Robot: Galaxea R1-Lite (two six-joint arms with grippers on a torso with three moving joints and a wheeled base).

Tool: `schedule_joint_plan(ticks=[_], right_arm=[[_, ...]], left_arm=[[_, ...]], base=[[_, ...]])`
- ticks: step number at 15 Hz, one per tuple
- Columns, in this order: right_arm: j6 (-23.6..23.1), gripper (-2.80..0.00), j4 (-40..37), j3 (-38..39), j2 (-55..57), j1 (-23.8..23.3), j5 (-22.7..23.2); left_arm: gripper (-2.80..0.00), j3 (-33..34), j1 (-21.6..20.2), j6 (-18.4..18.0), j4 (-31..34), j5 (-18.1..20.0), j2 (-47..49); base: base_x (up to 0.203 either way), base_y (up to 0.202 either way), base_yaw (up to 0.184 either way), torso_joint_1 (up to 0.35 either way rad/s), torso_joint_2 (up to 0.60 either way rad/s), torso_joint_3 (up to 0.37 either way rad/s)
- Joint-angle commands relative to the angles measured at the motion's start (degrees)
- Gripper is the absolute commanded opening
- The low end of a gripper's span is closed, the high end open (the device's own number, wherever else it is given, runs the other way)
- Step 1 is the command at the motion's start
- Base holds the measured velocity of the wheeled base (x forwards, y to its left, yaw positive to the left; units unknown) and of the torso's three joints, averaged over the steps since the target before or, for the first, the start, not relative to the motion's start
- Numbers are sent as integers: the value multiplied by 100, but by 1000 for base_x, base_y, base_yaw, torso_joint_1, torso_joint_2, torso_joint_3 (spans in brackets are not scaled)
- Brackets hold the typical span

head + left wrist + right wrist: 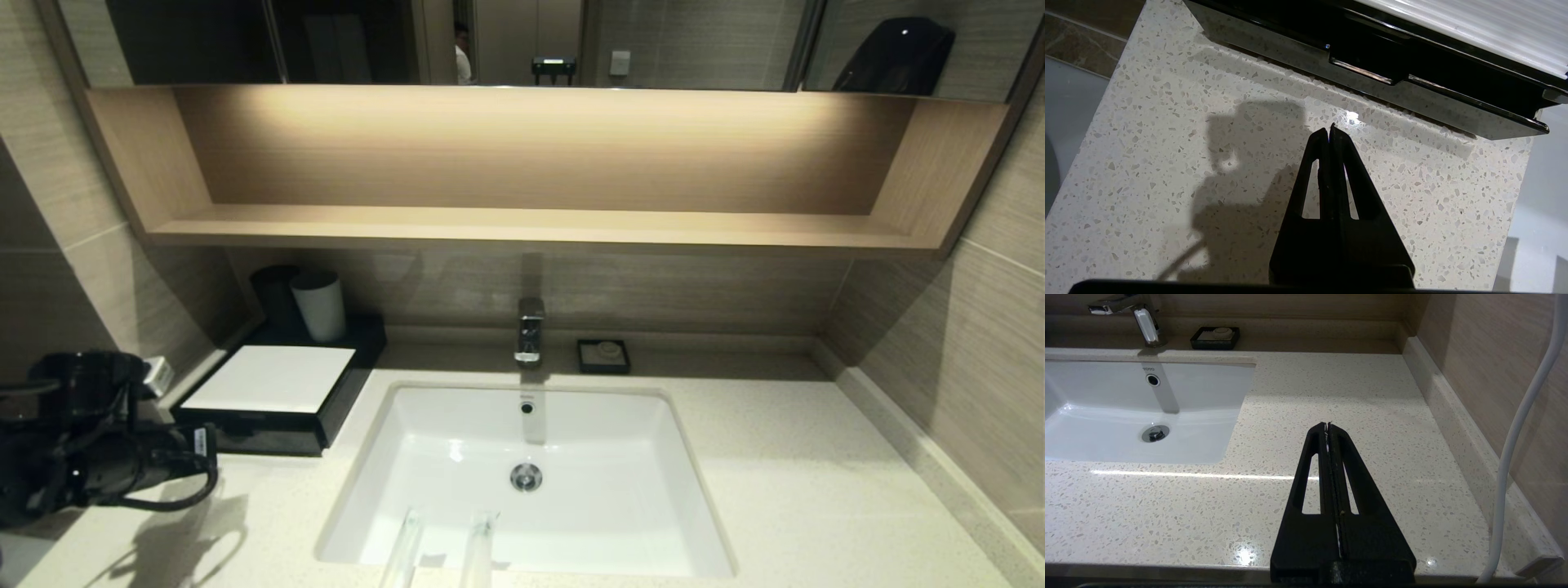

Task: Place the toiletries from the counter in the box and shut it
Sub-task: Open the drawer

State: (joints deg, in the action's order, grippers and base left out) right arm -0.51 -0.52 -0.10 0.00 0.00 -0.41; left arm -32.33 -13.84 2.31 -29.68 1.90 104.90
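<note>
The black box [269,380] with a white top panel stands on the cream counter [816,490] left of the sink. Its drawer front [1363,69] stands a little out. Two slim clear toiletry packets [402,549] [479,543] lie side by side across the sink's front rim, at the lower edge of the head view. My left arm [106,457] hangs at the far left, in front of the box. My left gripper [1330,128] is shut and empty, just above the counter in front of the drawer. My right gripper [1327,424] is shut and empty over the counter right of the sink.
A white sunken sink [457,416] with a faucet [530,328] fills the middle. A light grey cup [320,305] and a dark cup [276,296] stand at the box's back. A small black soap dish [603,356] sits by the back wall. A wooden shelf [531,224] hangs overhead.
</note>
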Motion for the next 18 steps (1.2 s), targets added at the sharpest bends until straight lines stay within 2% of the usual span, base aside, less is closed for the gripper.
schedule_joint_plan(ticks=[1, 6, 18], right_arm=[[-1, -280, 0, 1, -2, 3, 1], [-1, -280, 0, 1, 0, 0, -2], [-1, -280, 0, 1, 0, 0, -2]], left_arm=[[-280, -57, 4, 7, -28, 3, 114], [-280, -109, 4, 15, -248, 74, 276], [-280, -501, 11, 24, -275, 135, 662]], base=[[0, 0, 0, 0, 0, 0], [0, 0, 0, 0, 0, 0], [0, 0, 0, 0, 0, 0]])
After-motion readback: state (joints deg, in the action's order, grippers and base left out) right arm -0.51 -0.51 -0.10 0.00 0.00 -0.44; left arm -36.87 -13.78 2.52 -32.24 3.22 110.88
